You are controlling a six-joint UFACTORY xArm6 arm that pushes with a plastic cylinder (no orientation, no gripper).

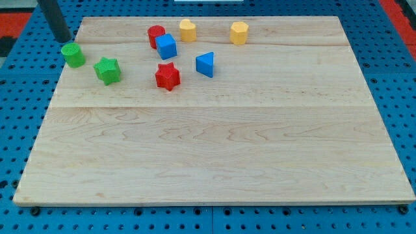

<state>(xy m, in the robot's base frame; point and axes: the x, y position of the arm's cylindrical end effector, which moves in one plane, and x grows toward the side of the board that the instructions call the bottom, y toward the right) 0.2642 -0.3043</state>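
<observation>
My tip (64,40) stands at the view's top left, right at the board's left edge, just above the green cylinder (73,55) and touching it or nearly so. To the right of that cylinder lies a green star (107,70). Further right sit a red star (168,77) and a blue triangular block (205,64). Near the top edge a red block (155,35) is pressed against a blue cube (166,46). A yellow block (188,30) and a yellow hexagonal block (239,32) lie beside them.
The wooden board (214,149) rests on a blue perforated table (19,117). Red surfaces show at the view's top corners (400,10).
</observation>
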